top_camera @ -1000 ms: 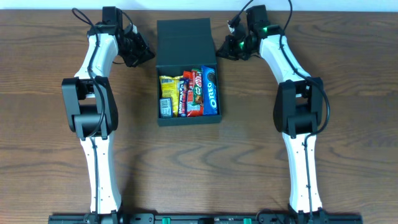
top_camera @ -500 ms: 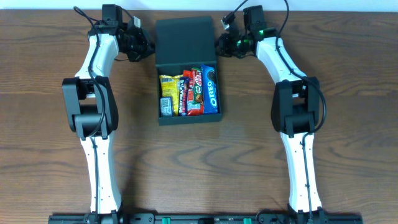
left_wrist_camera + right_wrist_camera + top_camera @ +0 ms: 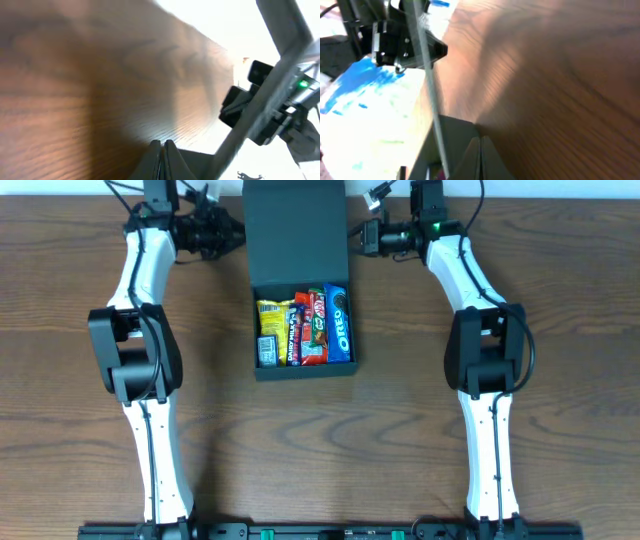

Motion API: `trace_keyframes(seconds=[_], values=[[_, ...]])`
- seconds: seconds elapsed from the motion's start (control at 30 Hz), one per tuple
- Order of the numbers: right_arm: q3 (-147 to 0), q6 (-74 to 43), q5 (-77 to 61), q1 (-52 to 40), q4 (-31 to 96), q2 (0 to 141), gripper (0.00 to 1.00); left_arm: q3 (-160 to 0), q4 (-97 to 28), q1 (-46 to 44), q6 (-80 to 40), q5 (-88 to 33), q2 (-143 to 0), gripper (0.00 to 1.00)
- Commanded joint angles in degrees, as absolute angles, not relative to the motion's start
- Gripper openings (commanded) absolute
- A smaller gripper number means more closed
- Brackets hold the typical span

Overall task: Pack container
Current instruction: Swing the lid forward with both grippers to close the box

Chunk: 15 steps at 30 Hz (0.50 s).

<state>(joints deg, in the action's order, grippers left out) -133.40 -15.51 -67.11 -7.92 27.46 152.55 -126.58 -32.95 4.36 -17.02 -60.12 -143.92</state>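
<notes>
The container, a dark shallow box, sits at the table's middle and holds several snack packets, among them a blue Oreo pack and a yellow packet. Its flap lid is raised at the far side. My left gripper is shut, at the lid's left edge. My right gripper is shut, at the lid's right edge. In the left wrist view the shut gripper sits beside the grey lid edge. In the right wrist view the shut gripper sits next to the lid edge.
The wooden table ends just behind the lid at the far side. Both arms reach along the box's two sides. The opposite arm's wrist shows beyond the lid in the left wrist view and in the right wrist view.
Both grippers have moved toward the table's far edge at the lid's sides. The lid has swung up from lying back and now looks taller from above.
</notes>
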Motion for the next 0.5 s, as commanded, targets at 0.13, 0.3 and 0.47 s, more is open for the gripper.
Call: trace_keyframes(seconds=[0.13,0.3,0.47], values=[[-141.40,-13.21,-73.49,-8.12,27.22,150.39,0.02,-134.39,-32.99,3.77,-13.50,-68.73,-144.53,0.06],[-142.37,-11.35,-76.23,-8.19,27.75,147.65,0.02,-138.74,-39.55,3.55,-6.68,-69.95,-144.18,0.06],[-142.41,-5.85,-76.44,-8.34,33.71,144.27,0.02,-143.31,-51.31,3.53,4.23,-67.13,-142.30,0.06]])
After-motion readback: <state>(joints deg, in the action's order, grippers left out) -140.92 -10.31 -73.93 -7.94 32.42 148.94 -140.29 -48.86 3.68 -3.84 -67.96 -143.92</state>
